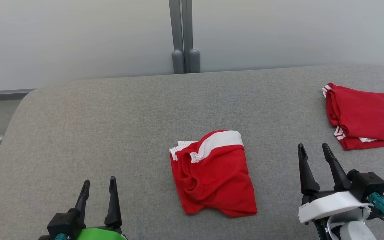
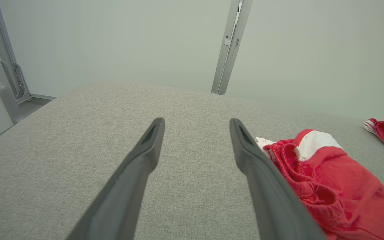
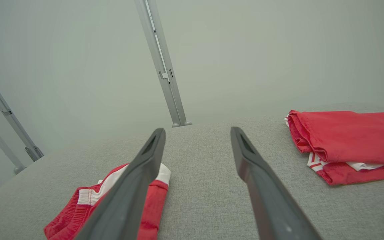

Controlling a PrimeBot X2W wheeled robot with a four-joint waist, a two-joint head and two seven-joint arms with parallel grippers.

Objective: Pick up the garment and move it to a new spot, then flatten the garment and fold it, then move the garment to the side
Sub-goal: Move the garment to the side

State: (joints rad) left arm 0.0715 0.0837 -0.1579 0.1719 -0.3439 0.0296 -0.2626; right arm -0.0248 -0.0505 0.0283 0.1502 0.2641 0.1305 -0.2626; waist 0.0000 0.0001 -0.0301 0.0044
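Two open robot hands over a grey fabric-covered tabletop (image 1: pixel 112 126), with a crumpled red fabric garment with a white band (image 1: pixel 215 176) between them.
The garment lies loosely bunched near the middle of the tabletop, apart from both hands. The left hand (image 1: pixel 99 180) is at the near left, its two dark fingers spread wide and holding nothing. The right hand (image 1: pixel 312 145) is at the near right, equally wide open and empty. A folded red garment with white striped trim (image 1: pixel 365 113) rests at the far right.

Garment (image 1: pixel 213 173) on table (image 1: pixel 112 116) centre; second garment (image 1: pixel 367 116) behind, right (well apart).
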